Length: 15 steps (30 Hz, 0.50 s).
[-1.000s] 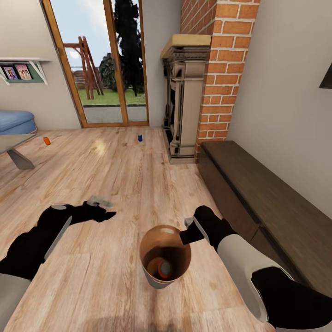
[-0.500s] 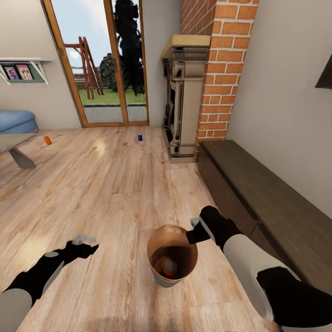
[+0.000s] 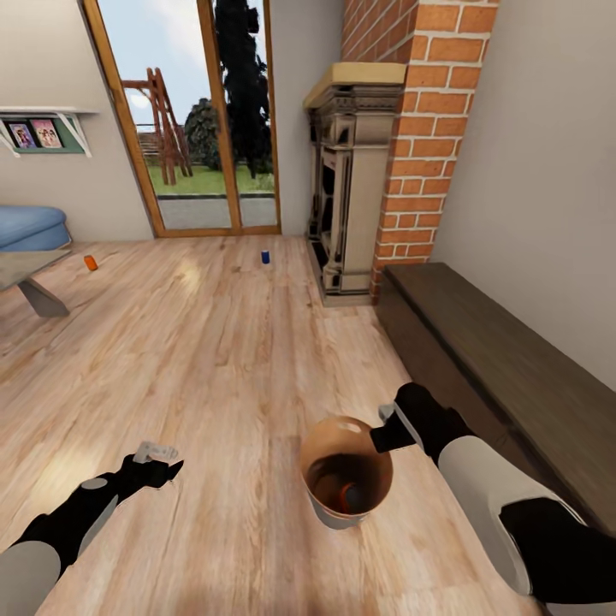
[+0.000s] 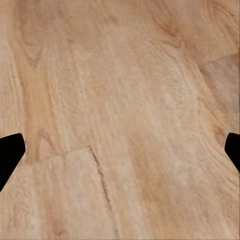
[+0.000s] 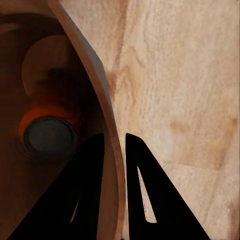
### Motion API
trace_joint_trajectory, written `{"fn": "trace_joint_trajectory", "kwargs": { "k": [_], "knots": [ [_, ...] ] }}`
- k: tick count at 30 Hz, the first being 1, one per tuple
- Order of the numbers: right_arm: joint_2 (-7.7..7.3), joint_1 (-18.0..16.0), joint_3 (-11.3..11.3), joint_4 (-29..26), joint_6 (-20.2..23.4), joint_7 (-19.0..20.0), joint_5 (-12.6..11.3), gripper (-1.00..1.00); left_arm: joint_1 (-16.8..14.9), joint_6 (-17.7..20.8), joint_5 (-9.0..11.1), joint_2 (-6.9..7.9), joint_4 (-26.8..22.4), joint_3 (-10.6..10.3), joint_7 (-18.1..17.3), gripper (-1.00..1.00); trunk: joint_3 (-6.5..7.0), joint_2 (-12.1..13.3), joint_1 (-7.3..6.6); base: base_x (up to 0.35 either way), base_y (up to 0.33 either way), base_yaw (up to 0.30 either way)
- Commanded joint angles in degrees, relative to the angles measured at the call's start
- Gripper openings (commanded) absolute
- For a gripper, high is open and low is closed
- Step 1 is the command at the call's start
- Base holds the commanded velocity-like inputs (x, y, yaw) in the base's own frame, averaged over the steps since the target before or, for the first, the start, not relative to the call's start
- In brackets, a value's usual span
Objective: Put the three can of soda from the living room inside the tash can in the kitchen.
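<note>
The tash can [image 3: 318, 447], a tapered bucket with a brown inside, hangs low over the wood floor at the front right. My right gripper [image 3: 382, 438] is shut on its rim. In the right wrist view the two fingers [image 5: 90, 170] pinch the tash can's wall [image 5: 92, 95], one inside and one outside. An orange can of soda [image 3: 349, 494] lies at the bottom [image 5: 47, 131]. A second orange can [image 3: 90, 263] stands on the floor far left, and a dark blue can [image 3: 265, 257] stands near the glass doors. Low at the left, my left gripper [image 3: 159, 462] is open over bare floor [image 4: 120, 150].
A brick fireplace [image 3: 355, 180] stands ahead at the right, with a long dark wood bench [image 3: 496, 359] along the right wall. A blue sofa [image 3: 30, 227] and a low table [image 3: 26, 278] sit at the far left. Wood-framed glass doors [image 3: 201, 120] close the back.
The left arm has pulled back and down toward me. The view has shifted slightly, so the tash can and right gripper sit further right; the grip on the rim is unchanged.
</note>
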Motion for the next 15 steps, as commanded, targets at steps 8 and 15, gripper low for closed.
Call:
{"fn": "trace_joint_trajectory", "kwargs": {
  "k": [8,15],
  "knots": [
    [-1.37,0.72,-0.34,0.17,-0.86,0.37,-1.89,-1.00,0.03,-0.09,0.02,-0.01,0.04,0.00,0.02,1.00,0.01,0.00,-0.01,0.260,0.229,0.000],
    [-2.25,0.84,-0.36,0.33,-0.91,0.94,-2.02,-1.00,0.03,-0.16,-0.02,-0.01,0.04,-0.01,0.02,1.00,0.01,0.00,-0.01,0.271,0.220,0.000]
  ]
}}
